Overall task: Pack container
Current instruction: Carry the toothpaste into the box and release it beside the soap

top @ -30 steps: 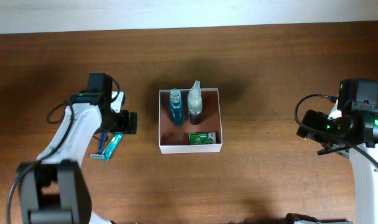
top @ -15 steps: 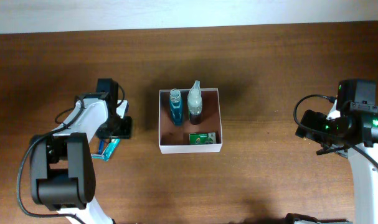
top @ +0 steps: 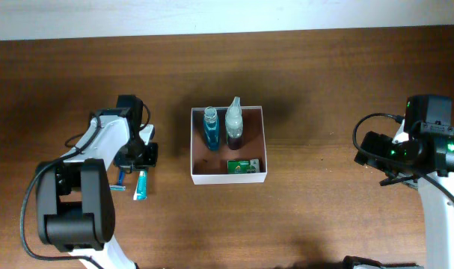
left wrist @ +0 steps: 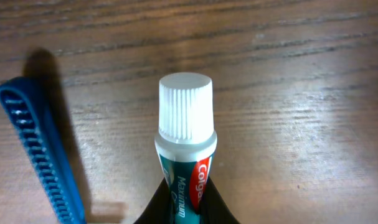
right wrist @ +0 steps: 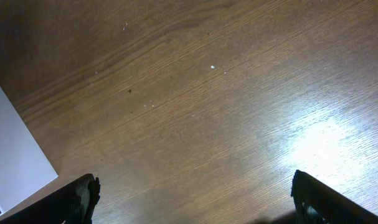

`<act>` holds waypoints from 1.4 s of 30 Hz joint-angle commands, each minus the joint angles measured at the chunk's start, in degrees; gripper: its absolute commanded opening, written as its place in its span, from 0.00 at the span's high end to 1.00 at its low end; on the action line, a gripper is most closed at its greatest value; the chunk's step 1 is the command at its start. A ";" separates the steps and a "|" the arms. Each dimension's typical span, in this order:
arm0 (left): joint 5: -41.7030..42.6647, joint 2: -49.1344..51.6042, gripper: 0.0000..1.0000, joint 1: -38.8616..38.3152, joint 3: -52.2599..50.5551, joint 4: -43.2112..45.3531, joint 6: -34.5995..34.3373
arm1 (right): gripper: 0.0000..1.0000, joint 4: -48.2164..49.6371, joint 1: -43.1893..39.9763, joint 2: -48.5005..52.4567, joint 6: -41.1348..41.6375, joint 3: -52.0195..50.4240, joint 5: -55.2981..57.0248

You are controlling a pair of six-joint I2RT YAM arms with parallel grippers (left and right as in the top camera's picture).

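The container [top: 228, 178] is a square white-walled box with a reddish-brown floor at the table's middle. Inside stand a blue bottle [top: 211, 128] and a clear spray bottle [top: 233, 123], and a green carton [top: 243, 166] lies near the front. To its left, my left gripper [top: 142, 168] [left wrist: 187, 205] is shut on a teal toothpaste tube [top: 140, 185] [left wrist: 187, 180] lying on the wood. Its white cap [left wrist: 186, 115] points away from the fingers. My right gripper [right wrist: 198, 205] [top: 365, 153] hangs open over bare wood at the far right.
A blue ribbed razor [top: 121, 178] [left wrist: 42, 162] lies just left of the tube, close to my left fingers. The container's white corner [right wrist: 14, 155] shows at the left edge of the right wrist view. A pale wall strip [top: 227, 15] runs along the table's far edge.
My left gripper has gone from open to shut on the toothpaste tube, and the tube has swung from slanted to nearly straight. The right arm has stayed in place.
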 commanded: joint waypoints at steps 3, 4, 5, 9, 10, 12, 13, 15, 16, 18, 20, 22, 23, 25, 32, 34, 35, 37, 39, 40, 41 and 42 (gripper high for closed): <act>2.38 -9.18 1.00 -2.32 9.75 -4.04 0.28 | 0.08 0.13 -0.50 0.09 0.31 -0.33 -0.07; 2.82 -13.84 0.99 -4.66 11.17 -3.56 1.70 | 0.08 0.15 -0.48 0.09 0.31 -0.33 -0.07; 3.65 -16.20 1.00 -6.19 11.45 -2.93 3.67 | 0.08 0.20 -0.50 0.09 0.31 -0.33 -0.07; 4.50 -26.14 0.99 -17.22 11.47 0.52 15.67 | 0.08 0.44 -0.50 0.09 0.31 -0.33 -0.07; 4.55 -27.50 0.99 -20.74 11.47 0.83 19.37 | 0.08 0.50 -0.50 0.09 0.31 -0.33 -0.07; 4.52 -28.28 0.99 -26.58 11.47 0.90 25.24 | 0.08 0.55 -0.50 0.09 0.31 -0.33 -0.07; 4.52 -28.22 1.00 -28.59 11.45 0.83 27.21 | 0.08 0.55 -0.48 0.09 0.31 -0.33 -0.07; 4.50 -27.32 0.99 -33.40 10.91 0.94 32.02 | 0.08 0.55 -0.48 0.09 0.28 -0.33 -0.07; 4.48 -26.38 1.00 -35.39 10.56 0.96 34.51 | 0.08 0.52 -0.48 0.09 0.28 -0.33 -0.07; 4.31 -23.45 1.00 -37.24 10.05 1.07 35.63 | 0.08 0.52 -0.50 0.09 0.28 -0.33 -0.07; 4.31 -20.00 0.99 -37.42 10.05 0.96 35.60 | 0.08 0.52 -0.50 0.09 0.28 -0.33 -0.07; 4.31 -15.98 1.00 -37.38 10.05 0.98 35.63 | 0.08 0.52 -0.50 0.09 0.28 -0.33 -0.07; 4.28 -14.51 1.00 -37.38 10.05 1.01 35.63 | 0.08 0.52 -0.48 0.09 0.28 -0.33 -0.07; 4.26 -10.58 1.00 -37.38 10.05 1.25 35.65 | 0.08 0.50 -0.48 0.09 0.28 -0.33 -0.07; 3.98 -6.01 0.95 -37.38 10.08 3.10 35.65 | 0.08 0.50 -0.48 0.09 0.28 -0.33 -0.07; 3.04 -6.01 0.76 -37.38 10.08 3.28 35.65 | 0.08 0.50 -0.48 0.09 0.26 -0.33 -0.07; 1.77 -6.10 0.55 -37.40 10.14 3.17 35.60 | 0.08 0.50 -0.48 0.09 0.11 -0.33 -0.09; 0.20 -6.47 0.50 -37.51 10.67 2.16 35.45 | 0.08 0.50 -0.50 0.09 -0.11 -0.33 -0.09; -1.09 -8.00 0.46 -37.53 12.35 0.15 33.94 | 0.08 0.50 -0.48 0.09 -0.11 -0.33 -0.09; -1.16 -9.60 0.44 -37.53 13.86 -1.14 32.46 | 0.08 0.52 -0.50 0.09 -0.11 -0.33 -0.07; -1.16 -10.75 0.41 -37.46 14.84 -1.90 31.58 | 0.08 0.52 -0.48 0.09 -0.11 -0.33 -0.07; -1.14 -12.87 0.36 -37.33 16.46 -3.21 30.64 | 0.07 0.52 -0.50 0.09 -0.13 -0.33 -0.07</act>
